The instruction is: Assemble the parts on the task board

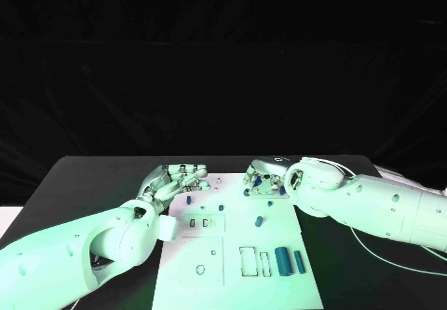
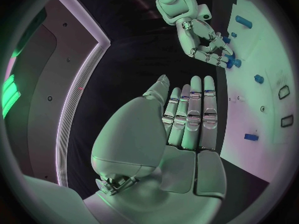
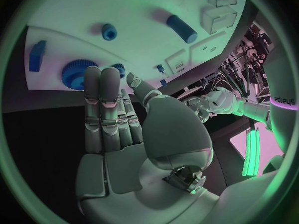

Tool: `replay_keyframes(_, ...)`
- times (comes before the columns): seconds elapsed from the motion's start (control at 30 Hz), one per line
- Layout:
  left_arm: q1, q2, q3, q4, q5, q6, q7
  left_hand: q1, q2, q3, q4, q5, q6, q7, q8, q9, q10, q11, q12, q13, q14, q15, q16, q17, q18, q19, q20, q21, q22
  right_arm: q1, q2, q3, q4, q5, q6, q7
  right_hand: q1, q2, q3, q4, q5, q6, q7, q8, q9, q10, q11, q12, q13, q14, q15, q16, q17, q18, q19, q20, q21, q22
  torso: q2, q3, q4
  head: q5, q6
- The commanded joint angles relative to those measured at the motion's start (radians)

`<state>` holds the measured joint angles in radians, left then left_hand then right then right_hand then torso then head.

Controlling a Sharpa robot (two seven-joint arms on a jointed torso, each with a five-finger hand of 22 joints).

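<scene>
Both robot hands are hovering at the white board's far edge: left robot hand flat, holding nothing; right robot hand spread over the blue gear, nearest it.

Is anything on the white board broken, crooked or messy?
Nothing stands out. The blue parts lie or stand neatly on the task board, and nothing looks broken or spilled. The left robot hand and right robot hand are at the board's far edge, fingers apart, holding nothing.
</scene>
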<state>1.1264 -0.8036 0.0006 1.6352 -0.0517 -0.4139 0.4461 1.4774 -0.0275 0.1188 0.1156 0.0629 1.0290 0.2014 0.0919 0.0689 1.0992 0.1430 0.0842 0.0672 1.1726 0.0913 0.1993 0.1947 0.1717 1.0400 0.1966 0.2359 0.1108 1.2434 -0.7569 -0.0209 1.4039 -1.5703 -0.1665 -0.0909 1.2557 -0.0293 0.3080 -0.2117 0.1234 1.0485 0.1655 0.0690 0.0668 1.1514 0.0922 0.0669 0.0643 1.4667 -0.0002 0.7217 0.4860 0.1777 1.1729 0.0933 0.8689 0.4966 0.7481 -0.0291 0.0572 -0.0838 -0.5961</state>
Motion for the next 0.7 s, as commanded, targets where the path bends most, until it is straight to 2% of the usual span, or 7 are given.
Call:
replay_keyframes(0.03,0.001,-0.001,0.001,0.009,0.007,0.031,0.001,-0.009,0.001,-0.008,0.003,-0.004,0.003,0.002,-0.007,-0.001,0.005,0.006,-0.008,-0.001,-0.005,0.005,-0.008,0.002,0.008,0.001,0.006,-0.007,-0.002,0.001,0.005,0.001,0.002,-0.085,0.093,-0.032,-0.002,-0.011,0.003,0.012,0.009,-0.001,-0.008,-0.004,0.000,0.000,-0.002,0.000,0.001,0.013,-0.003,0.030,0.028,-0.001,-0.004,0.003,0.028,0.028,0.012,-0.0016,0.0003,-0.001,0.000)
replay_keyframes(0.13,0.001,-0.002,0.001,0.011,0.010,0.035,0.001,-0.019,0.000,-0.016,0.007,-0.005,0.002,0.004,-0.012,-0.001,0.005,0.007,-0.012,0.000,-0.004,0.006,-0.014,0.007,0.008,0.002,0.008,-0.012,-0.005,0.002,0.010,0.001,0.001,-0.092,0.108,-0.031,-0.003,-0.011,0.005,0.017,0.014,0.000,-0.013,-0.003,0.000,0.007,-0.004,0.001,0.001,0.009,-0.004,0.042,0.037,-0.001,-0.007,0.002,0.039,0.037,0.016,-0.0003,0.0001,0.000,0.003)
replay_keyframes(0.23,0.001,-0.002,0.001,0.011,0.012,0.038,-0.001,-0.020,-0.001,-0.018,0.007,-0.005,0.002,0.005,-0.013,-0.001,0.004,0.008,-0.013,0.000,-0.005,0.007,-0.015,0.008,0.008,0.002,0.009,-0.013,-0.005,0.002,0.013,0.001,0.000,-0.098,0.096,-0.032,-0.003,-0.009,0.009,0.022,0.021,0.003,-0.015,-0.002,0.001,0.008,-0.006,0.000,0.001,0.009,-0.005,0.061,0.056,-0.003,-0.006,0.002,0.056,0.056,0.019,0.0013,0.0019,0.003,0.003)
replay_keyframes(0.43,0.001,-0.002,0.001,0.009,0.013,0.042,-0.004,-0.021,-0.001,-0.020,0.008,-0.004,0.001,0.005,-0.014,-0.001,0.004,0.008,-0.013,0.000,-0.005,0.007,-0.016,0.008,0.008,0.002,0.009,-0.014,-0.006,0.002,0.017,0.001,-0.002,-0.108,0.063,-0.042,0.000,-0.001,0.024,0.031,0.026,0.009,-0.013,-0.002,0.001,0.009,-0.005,-0.001,0.000,0.011,-0.005,0.102,0.098,-0.008,0.001,0.002,0.091,0.097,0.023,0.0005,0.0044,0.001,0.001)
replay_keyframes(0.53,0.001,-0.003,0.001,0.007,0.013,0.044,-0.007,-0.021,-0.001,-0.020,0.008,-0.004,0.001,0.005,-0.014,-0.001,0.004,0.008,-0.013,0.000,-0.005,0.007,-0.016,0.008,0.008,0.002,0.009,-0.014,-0.006,0.002,0.019,0.001,-0.002,-0.110,0.051,-0.043,-0.002,-0.001,0.032,0.039,0.027,0.014,-0.013,-0.001,0.001,0.013,-0.005,-0.001,0.000,0.013,-0.005,0.132,0.128,-0.011,0.007,0.002,0.115,0.125,0.023,0.0019,0.0027,0.005,0.001)
replay_keyframes(0.7,0.001,-0.002,0.001,0.005,0.013,0.047,-0.012,-0.023,-0.002,-0.023,0.008,-0.004,0.001,0.006,-0.015,-0.001,0.003,0.009,-0.015,0.000,-0.005,0.008,-0.019,0.010,0.009,0.002,0.010,-0.016,-0.007,0.002,0.023,0.001,-0.003,-0.111,0.045,-0.043,-0.003,-0.001,0.042,0.048,0.027,0.019,-0.013,-0.001,0.002,0.017,-0.006,-0.001,0.000,0.013,-0.005,0.158,0.151,-0.014,0.009,0.002,0.137,0.147,0.024,0.0021,0.0035,0.006,0.000)
